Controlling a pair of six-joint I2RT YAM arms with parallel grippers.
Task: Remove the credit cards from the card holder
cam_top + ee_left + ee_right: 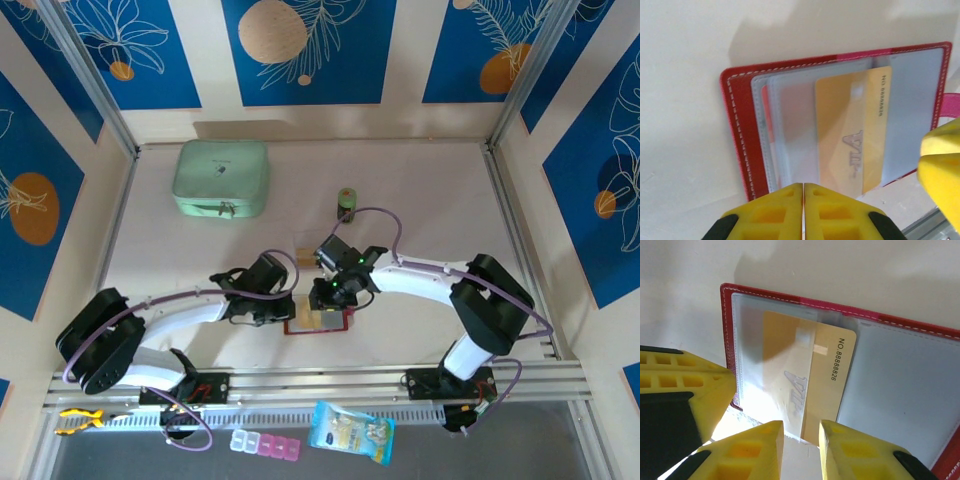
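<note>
Jaws of the right gripper [801, 440] stand slightly parted astride the gold credit card [810, 375], still partly sleeved in the open red card holder [726, 340]; left gripper [803, 210] jaws pressed together at its edge. Extraction seems underway: next, pinch and draw straight out

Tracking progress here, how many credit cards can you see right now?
3: one gold card partly out of the card holder, by the right gripper; one red-and-white card inside a sleeve; what looks like one tan card on the table just beyond. More may hide inside.
</note>
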